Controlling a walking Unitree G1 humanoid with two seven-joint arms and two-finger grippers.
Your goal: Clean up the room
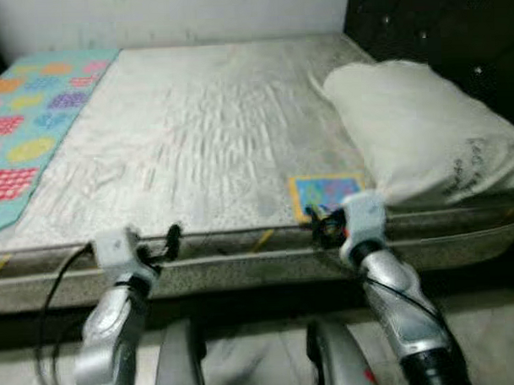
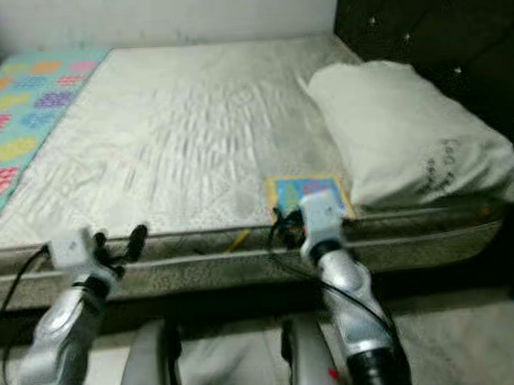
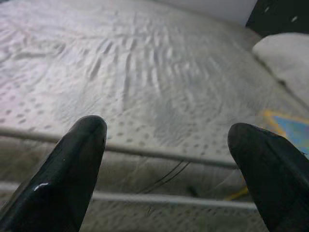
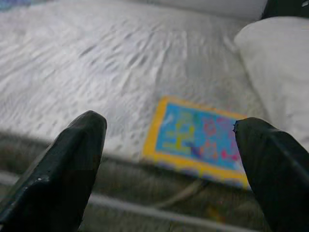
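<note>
Head views: the bare mattress [image 1: 196, 135] spans the frame, with a white pillow [image 1: 424, 132] at right and a patterned sheet [image 1: 30, 116] at upper left. A small colourful flat book [image 1: 326, 194] lies at lower centre-right, on the mattress's near edge, just beside the pillow.

I judge the book to be the item to clear. It looks thin, light and fairly stiff, possibly slick-covered. Lying flat on soft padding, it is best pinched at the overhanging near edge.

The right gripper [image 4: 169, 159] has its fingers spread wide, empty, poised just short of the book, touching nothing I can see. The left gripper [image 3: 166, 162] is likewise wide apart, empty, at the mattress edge, lower left.
</note>
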